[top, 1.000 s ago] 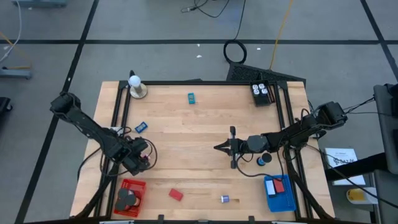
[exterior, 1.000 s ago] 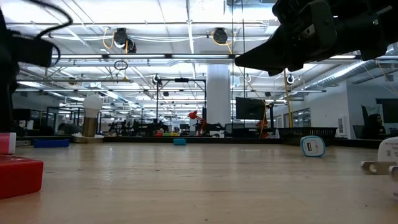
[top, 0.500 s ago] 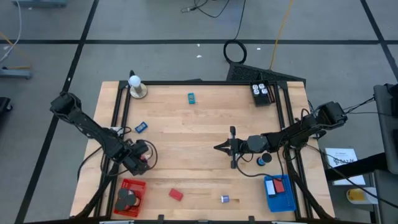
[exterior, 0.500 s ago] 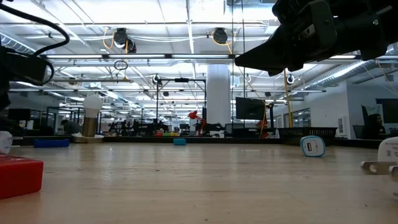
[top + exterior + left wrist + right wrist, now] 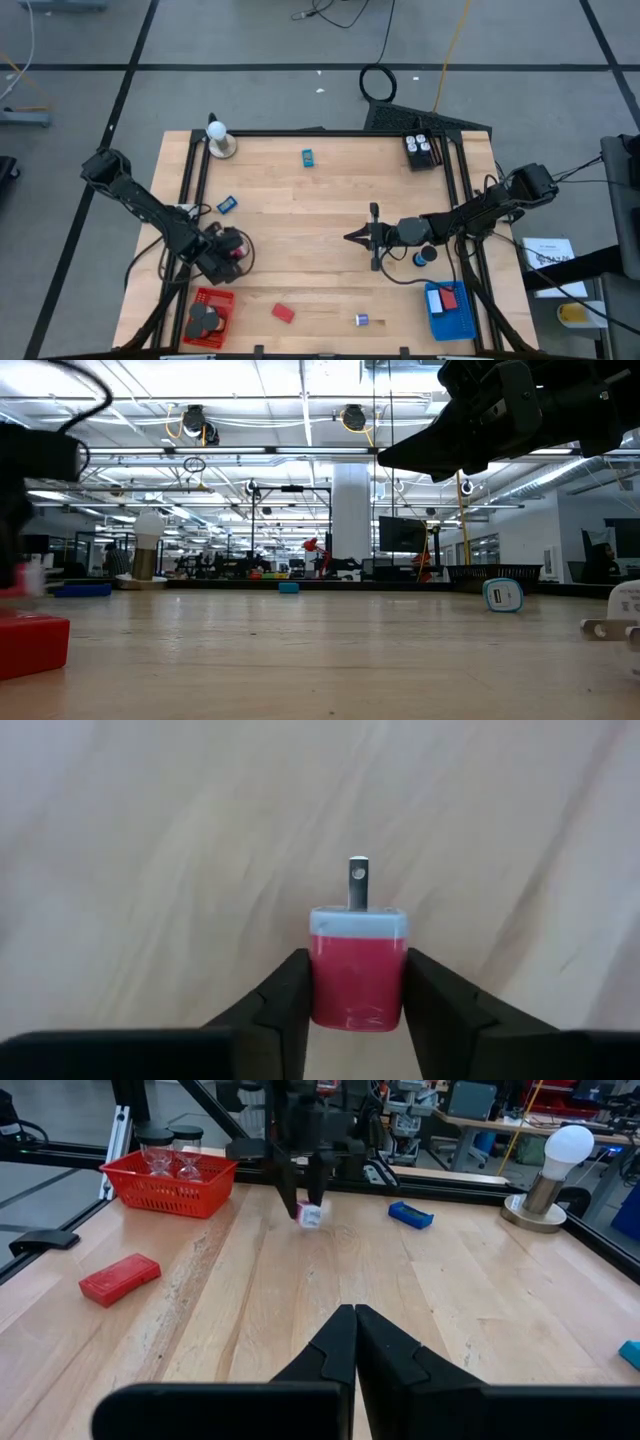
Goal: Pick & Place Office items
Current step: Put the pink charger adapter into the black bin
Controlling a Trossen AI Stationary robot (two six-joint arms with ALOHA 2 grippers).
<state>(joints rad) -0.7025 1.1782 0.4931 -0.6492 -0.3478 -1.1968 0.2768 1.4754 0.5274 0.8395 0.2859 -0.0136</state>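
Observation:
My left gripper (image 5: 236, 252) stands at the table's near left, shut on a small red plug block (image 5: 358, 975) with a pale blue-white cap and a metal prong. The right wrist view shows the same block (image 5: 310, 1215) under the left arm's fingers. My right gripper (image 5: 350, 237) hovers shut over the table's middle, touching nothing. Other office items lie on the wood: a red block (image 5: 283, 313), a small purple bit (image 5: 361, 320), a blue piece (image 5: 227, 204), a teal piece (image 5: 308, 156) and a black-and-blue roll (image 5: 425, 256). My left gripper pinches the red block's two opposite sides (image 5: 318, 982) between its two fingers. The capped end with the prong (image 5: 357, 885) points away from the gripper. The fingers come from above, pointing down. The block looks just clear of the wood.
A red mesh basket (image 5: 208, 312) with black discs stands at the near left corner and a blue basket (image 5: 450, 310) at the near right. A white ball on a tan base (image 5: 218, 140) stands far left, a black box (image 5: 420, 148) far right.
My left gripper has shut on the red plug block and taken hold of it. It has shifted slightly toward the table's right, and the gripper now sits a little lower than before. My right arm has kept still.

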